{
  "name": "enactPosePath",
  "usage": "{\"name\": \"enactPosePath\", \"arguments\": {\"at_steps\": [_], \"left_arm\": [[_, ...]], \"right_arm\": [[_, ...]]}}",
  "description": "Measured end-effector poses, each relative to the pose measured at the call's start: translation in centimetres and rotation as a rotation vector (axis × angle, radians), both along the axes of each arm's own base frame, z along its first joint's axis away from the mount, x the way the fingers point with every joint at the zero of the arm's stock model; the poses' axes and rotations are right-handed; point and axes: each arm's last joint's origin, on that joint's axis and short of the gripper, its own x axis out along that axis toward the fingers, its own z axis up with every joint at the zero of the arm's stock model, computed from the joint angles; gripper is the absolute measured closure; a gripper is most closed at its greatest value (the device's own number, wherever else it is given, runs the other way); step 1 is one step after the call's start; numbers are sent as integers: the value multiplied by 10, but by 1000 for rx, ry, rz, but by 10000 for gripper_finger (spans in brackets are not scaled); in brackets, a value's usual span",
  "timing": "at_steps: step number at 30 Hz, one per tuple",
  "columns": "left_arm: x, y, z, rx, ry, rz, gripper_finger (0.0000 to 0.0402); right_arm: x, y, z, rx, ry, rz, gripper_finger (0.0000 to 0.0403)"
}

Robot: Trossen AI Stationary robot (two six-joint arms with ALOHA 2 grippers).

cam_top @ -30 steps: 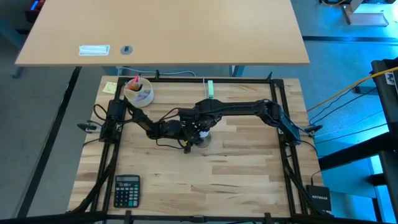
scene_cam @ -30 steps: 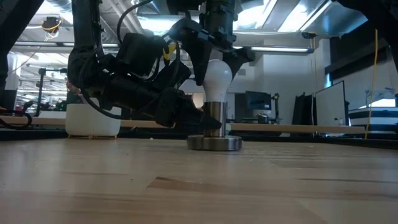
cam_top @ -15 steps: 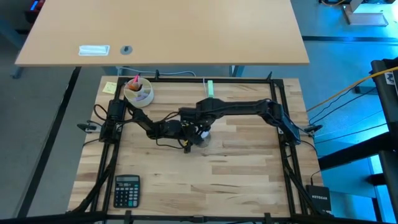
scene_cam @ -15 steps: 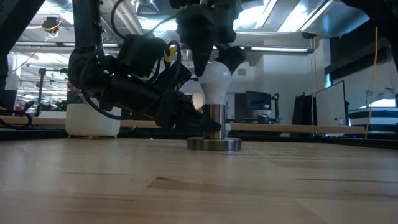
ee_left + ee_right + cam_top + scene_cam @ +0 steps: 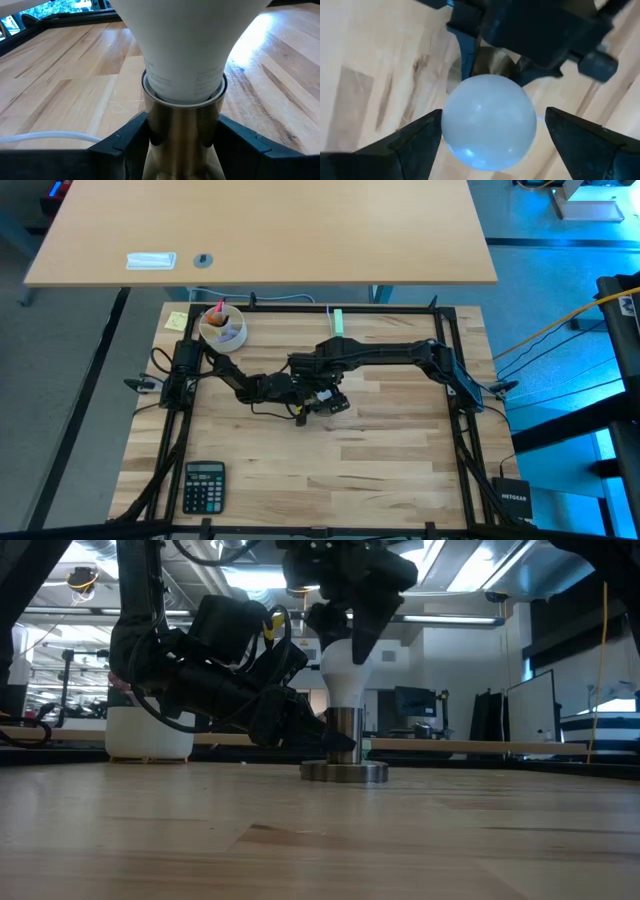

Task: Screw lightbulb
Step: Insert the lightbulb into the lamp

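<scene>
The white lightbulb (image 5: 345, 670) stands upright with its base in the metal socket's sleeve (image 5: 345, 730). The socket's round foot (image 5: 345, 771) rests on the wooden table. My left gripper (image 5: 182, 150) reaches in level from the table's left and is shut on the sleeve. My right gripper (image 5: 492, 120) points down over the bulb (image 5: 489, 120). Its fingers stand on either side of the dome, and a narrow gap shows beside one finger (image 5: 555, 125). Whether the other finger (image 5: 432, 125) touches the glass, I cannot tell. My left gripper pinches the socket's upright sleeve (image 5: 182, 135) between its two fingers (image 5: 125, 147), low on the sleeve and below the bulb's neck. The fingers come in level from the table's left and lie across the sleeve. The socket stands upright with its foot on the table.
The socket's thin white cord (image 5: 45, 136) runs off along the table. A white cup of pens (image 5: 222, 328) and a yellow note (image 5: 176, 320) are at the far left. A pale green plug block (image 5: 339, 321) is at the far edge, and a calculator (image 5: 204, 485) at the near left.
My right gripper has turned about the bulb's upright axis above the socket. Its fingers have swung from the bulb's two sides to in front of and behind it in the low view. The bulb, the socket and my left gripper have stayed in place.
</scene>
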Motion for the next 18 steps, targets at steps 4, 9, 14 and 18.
{"name": "enactPosePath", "arguments": {"at_steps": [4, 9, 14, 18], "left_arm": [[0, 0, 0, 1, 0, 1, 213], [0, 1, 0, 2, 0, 1, 213], [0, 1, 0, 7, 0, -1, 213], [0, 1, 0, 8, 0, -1, 213]], "right_arm": [[1, 0, -4, -19, -8, 66, 52], [2, 1, -8, 9, 6, 68, 52], [3, 1, -9, 19, 3, 14, 52], [3, 1, -9, 24, 5, -14, 53]]}}
